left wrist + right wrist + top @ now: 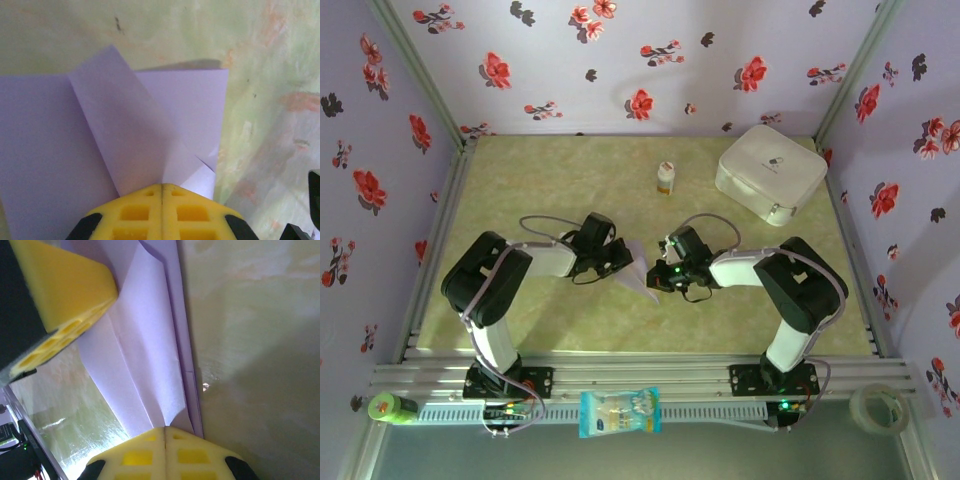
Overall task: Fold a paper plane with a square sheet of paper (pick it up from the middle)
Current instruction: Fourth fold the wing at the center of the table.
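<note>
A pale green marbled table [570,330] stands inside lavender walls [620,70] printed with red flowers. At its middle is the thin pale lavender sheet of paper [638,263], folded into overlapping flaps. The left claw [620,262] is clamped together on one edge and the right claw [663,273] on the opposite edge. A white rounded-square case [770,172] and a small white bottle [665,178] stand well behind.

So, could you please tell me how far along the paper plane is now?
Done: the lavender sheet carries diagonal folds with overlapping flaps. In hand: the left hand and right hand are both shut on it. Left: it is not yet a slim dart, so further folds remain.
</note>
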{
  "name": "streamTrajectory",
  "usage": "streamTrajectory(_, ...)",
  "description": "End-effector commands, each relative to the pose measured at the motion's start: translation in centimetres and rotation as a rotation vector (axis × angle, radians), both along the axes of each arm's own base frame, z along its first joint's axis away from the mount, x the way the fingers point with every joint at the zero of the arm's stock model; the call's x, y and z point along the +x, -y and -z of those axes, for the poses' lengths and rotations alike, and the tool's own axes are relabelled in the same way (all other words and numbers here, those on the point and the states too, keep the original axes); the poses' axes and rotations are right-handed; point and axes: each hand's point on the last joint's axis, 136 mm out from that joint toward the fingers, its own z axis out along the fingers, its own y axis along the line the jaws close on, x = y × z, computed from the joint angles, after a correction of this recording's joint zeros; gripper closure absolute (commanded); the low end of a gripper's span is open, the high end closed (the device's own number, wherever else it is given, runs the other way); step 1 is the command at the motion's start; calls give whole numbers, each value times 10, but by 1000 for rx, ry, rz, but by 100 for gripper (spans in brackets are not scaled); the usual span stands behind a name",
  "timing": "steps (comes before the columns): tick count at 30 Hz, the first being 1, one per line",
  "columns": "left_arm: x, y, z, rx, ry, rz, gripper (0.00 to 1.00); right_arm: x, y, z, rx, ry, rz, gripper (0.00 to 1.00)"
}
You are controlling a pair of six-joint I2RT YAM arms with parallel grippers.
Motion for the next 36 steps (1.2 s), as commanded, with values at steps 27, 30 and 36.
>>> streamTrajectory(27, 42, -57, 12, 300, -10, -39, 98, -61, 62, 52, -237, -218, -30, 100)
streamTrajectory(30, 44, -57, 11, 311, -2, -28, 98, -61, 63, 52, -237, -220, -28, 100)
streamTrajectory(36, 46, -59, 9, 337, 9, -10, 98, -61, 66, 52, -236, -220, -22, 100)
